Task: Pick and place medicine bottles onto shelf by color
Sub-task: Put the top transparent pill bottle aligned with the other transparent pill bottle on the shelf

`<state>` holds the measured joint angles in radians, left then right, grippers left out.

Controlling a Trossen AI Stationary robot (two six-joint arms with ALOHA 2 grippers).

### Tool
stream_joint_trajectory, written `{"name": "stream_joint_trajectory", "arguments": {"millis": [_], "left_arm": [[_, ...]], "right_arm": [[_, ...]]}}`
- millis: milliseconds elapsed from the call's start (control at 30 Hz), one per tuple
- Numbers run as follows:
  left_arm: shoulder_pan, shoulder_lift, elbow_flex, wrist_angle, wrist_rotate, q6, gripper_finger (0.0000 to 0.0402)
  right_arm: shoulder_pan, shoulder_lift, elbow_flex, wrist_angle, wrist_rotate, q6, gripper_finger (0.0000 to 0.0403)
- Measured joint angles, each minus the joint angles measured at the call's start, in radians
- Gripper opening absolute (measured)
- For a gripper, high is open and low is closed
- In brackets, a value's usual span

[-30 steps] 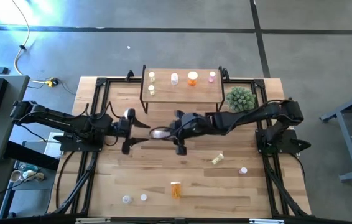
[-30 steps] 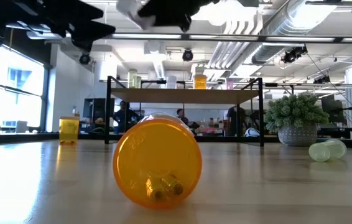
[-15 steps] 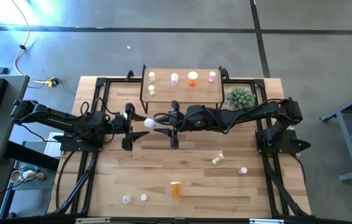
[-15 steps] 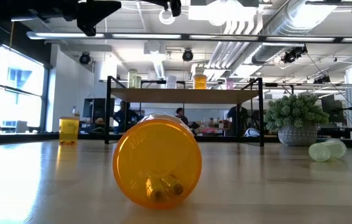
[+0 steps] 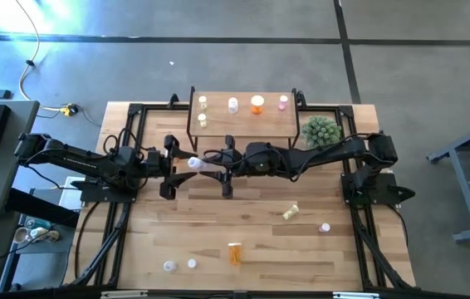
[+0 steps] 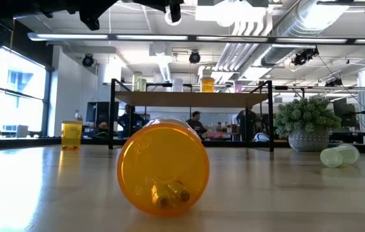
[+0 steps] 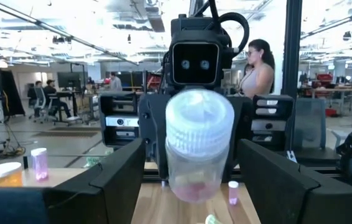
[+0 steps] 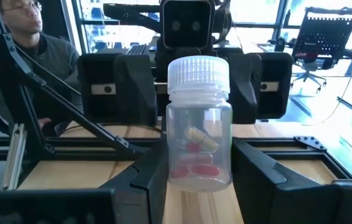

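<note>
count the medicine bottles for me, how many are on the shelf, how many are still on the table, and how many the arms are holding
On the shelf: 5
Loose on the table: 6
Held in the air, a clear bottle in the right gripper, facing the left gripper's open jaws: 1
Total: 12

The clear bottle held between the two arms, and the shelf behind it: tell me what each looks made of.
The clear bottle in the right gripper looks like transparent, glossy plastic, since the pills show through its wall; its ribbed white cap looks like opaque plastic. The shelf seems to have a light, matte wooden top with visible grain, on thin black legs, probably metal.
</note>
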<state>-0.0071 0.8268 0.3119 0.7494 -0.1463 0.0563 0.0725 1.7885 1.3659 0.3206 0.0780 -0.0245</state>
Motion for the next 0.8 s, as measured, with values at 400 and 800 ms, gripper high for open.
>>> {"name": "stream_joint_trajectory", "arguments": {"millis": [400,800], "left_arm": [[0.000,0.000,0.000,0.008,-0.019,0.000,0.0246],[0.000,0.013,0.018,-0.008,-0.041,-0.026,0.0245]], "right_arm": [[0.000,0.000,0.000,0.027,-0.026,0.028,0.0129],[0.000,0.039,0.000,0.082,-0.022,0.005,0.0129]]}}
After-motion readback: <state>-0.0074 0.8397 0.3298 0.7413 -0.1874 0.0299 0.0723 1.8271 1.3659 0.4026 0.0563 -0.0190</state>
